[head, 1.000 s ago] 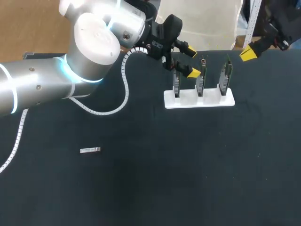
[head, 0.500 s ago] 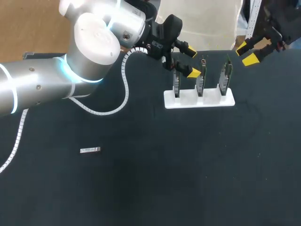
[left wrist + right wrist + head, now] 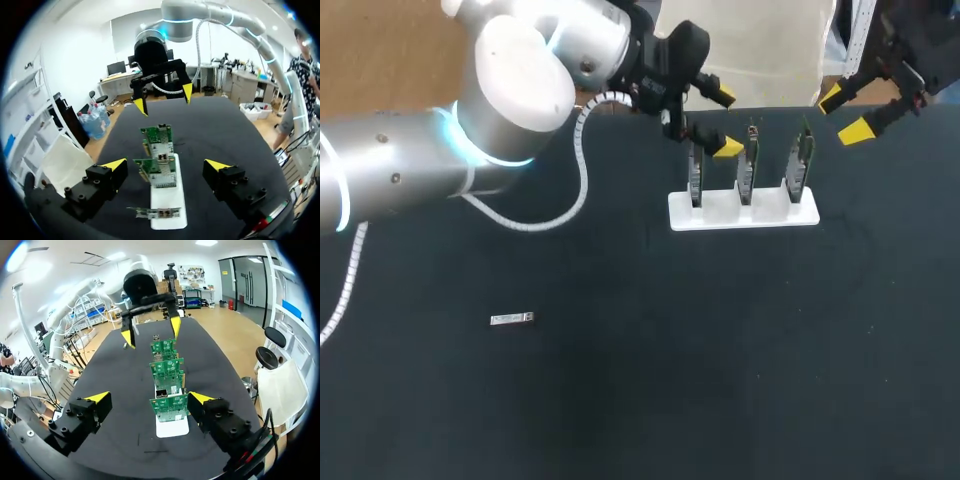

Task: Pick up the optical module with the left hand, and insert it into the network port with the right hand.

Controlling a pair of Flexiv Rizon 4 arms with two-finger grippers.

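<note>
The optical module (image 3: 511,319), a small silver bar, lies alone on the black table at the left, far from both grippers. A white stand (image 3: 743,212) at the back holds three upright green network cards (image 3: 747,170) with ports. My left gripper (image 3: 725,122) hangs open over the stand's left card, empty; from its wrist the cards (image 3: 158,170) show beneath its open fingers (image 3: 165,164). Beyond the stand's right end, my right gripper (image 3: 843,114) is open and empty. Its wrist view looks along the row of cards (image 3: 170,407) between its own fingertips (image 3: 150,397), with the left gripper (image 3: 151,332) beyond.
My left arm's thick silver body and white coiled cable (image 3: 575,205) hang over the table's back left. Bare black tabletop (image 3: 720,350) spreads in front of the stand and around the module.
My right gripper has gone from shut to wide open at the back right. The left arm has shifted slightly back and up over the stand's left card.
</note>
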